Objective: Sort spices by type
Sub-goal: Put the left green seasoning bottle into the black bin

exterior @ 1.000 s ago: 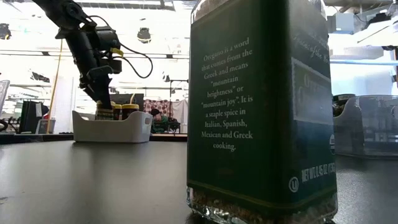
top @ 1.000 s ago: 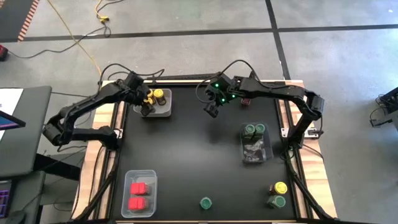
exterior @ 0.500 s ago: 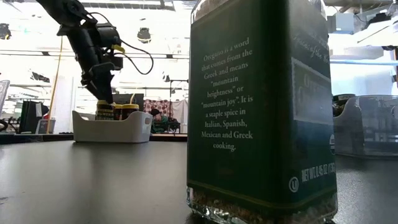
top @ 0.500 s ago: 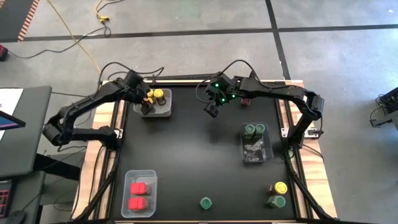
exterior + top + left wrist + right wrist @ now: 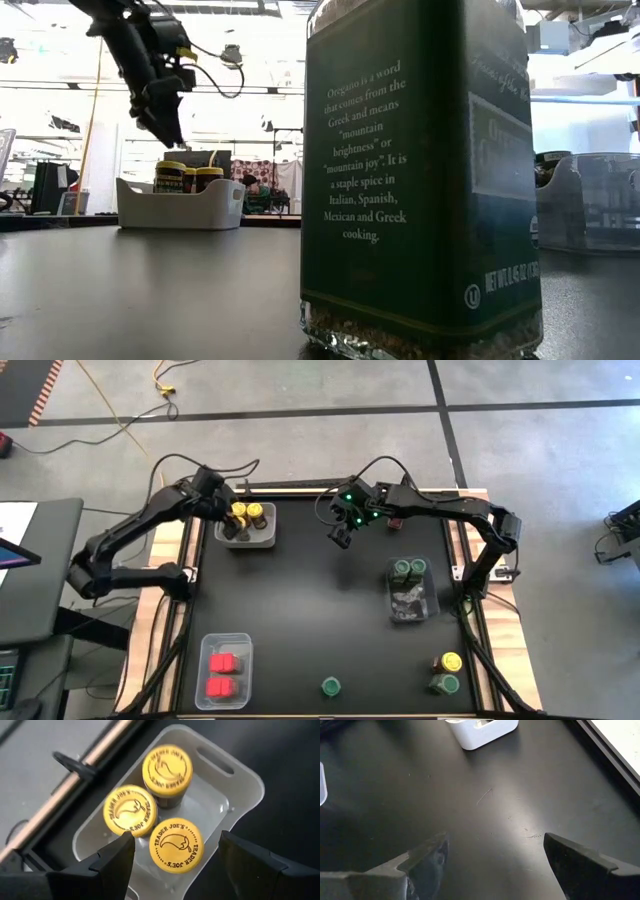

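Left wrist view: yellow-lidded jars [image 5: 176, 845] beneath left gripper [image 5: 175, 851]

You see glossy yellow lids [image 5: 176, 845] in a smooth translucent plastic bin [image 5: 240, 775]; the black tabletop [image 5: 510, 820] looks matt, faintly scratched.

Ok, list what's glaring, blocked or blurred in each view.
Low view: the green oregano jar stands close and blocks much of the table, with the room behind washed out bright. Right wrist view: a pale sheen lies on the black table. Left wrist view: the fingers block the bottom corners.

"Trader Joe's" on yellow lids [image 5: 176, 844]; "Oregano" jar [image 5: 420, 180]
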You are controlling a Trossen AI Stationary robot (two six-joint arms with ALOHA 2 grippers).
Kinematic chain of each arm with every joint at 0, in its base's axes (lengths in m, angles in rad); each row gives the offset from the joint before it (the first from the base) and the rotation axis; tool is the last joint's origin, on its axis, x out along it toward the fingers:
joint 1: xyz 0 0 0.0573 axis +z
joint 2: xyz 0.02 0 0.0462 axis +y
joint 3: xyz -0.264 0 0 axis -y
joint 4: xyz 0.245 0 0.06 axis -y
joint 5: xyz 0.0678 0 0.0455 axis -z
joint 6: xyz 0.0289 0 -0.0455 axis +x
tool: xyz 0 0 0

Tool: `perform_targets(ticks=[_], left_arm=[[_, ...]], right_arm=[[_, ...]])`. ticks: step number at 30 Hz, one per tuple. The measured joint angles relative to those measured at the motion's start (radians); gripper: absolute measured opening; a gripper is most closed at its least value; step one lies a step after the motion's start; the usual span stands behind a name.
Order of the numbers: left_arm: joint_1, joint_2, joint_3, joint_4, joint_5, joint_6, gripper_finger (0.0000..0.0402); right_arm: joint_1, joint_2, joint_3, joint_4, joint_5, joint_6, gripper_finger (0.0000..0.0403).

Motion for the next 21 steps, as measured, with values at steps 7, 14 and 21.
perform_targets(ticks=[7,14,21], left_arm=[[0.000,-0.125,0.014,0.001,0.000,0.039,0.0277],[0.000,-0.232,0.013,0.001,0.000,0.014,0.0277],[0.000,-0.296,0.013,0.000,0.000,-0.139,0.0277]], right_arm=[[0.009,0.000,0.000,0.002,0.000,0.000,0.0350],[0.015,0.000,-0.001,0.026,0.000,-0.005,0.0350],[0.016,0.000,-0.001,0.132,0.002,0.007,0.0362]])
